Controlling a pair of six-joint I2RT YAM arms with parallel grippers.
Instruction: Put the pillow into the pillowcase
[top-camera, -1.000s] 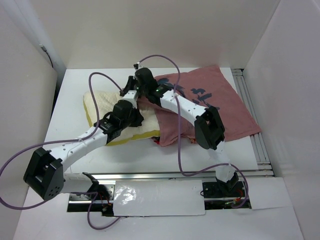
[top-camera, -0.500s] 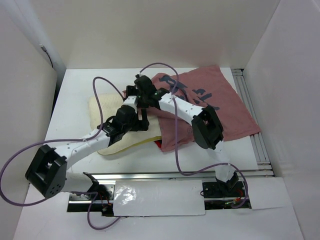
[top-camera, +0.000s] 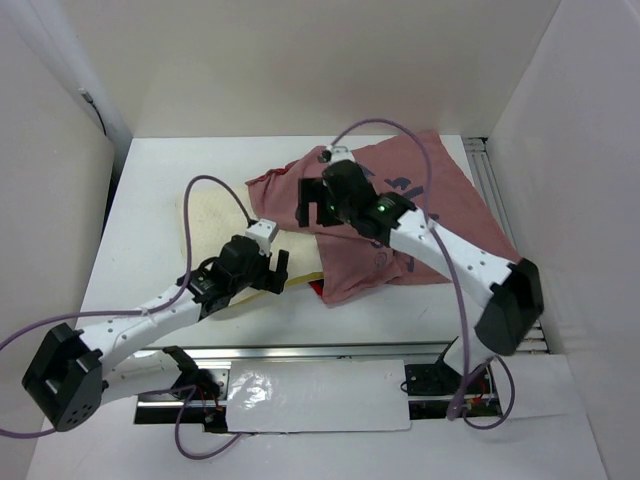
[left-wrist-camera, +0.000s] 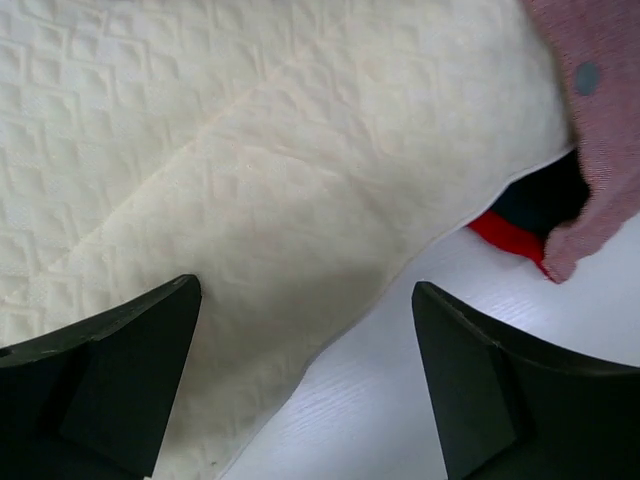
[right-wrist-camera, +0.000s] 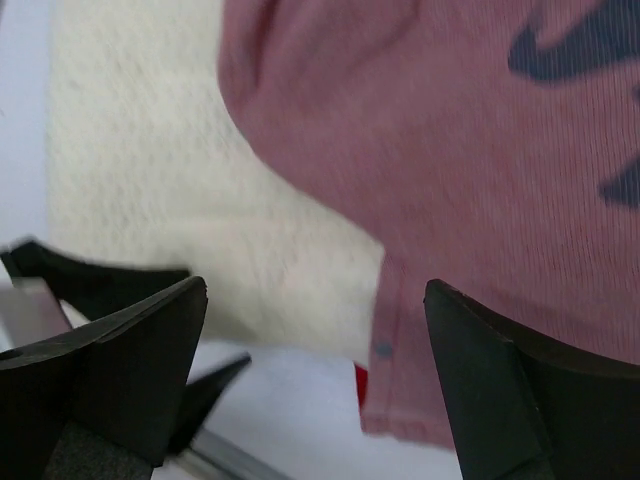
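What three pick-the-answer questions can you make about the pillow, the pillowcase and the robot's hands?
1. Where is the pillow? A) fully bare B) partly covered by the pillowcase C) on top of an arm.
2. What colour are the pillowcase's marks? A) yellow B) green C) dark.
3. How is the left hand? A) open B) shut on the pillow C) shut on the pillowcase.
Answers: 1 B, pink cloth overlaps one end; 2 C, dark strokes on pink; 3 A, fingers apart, gripping nothing.
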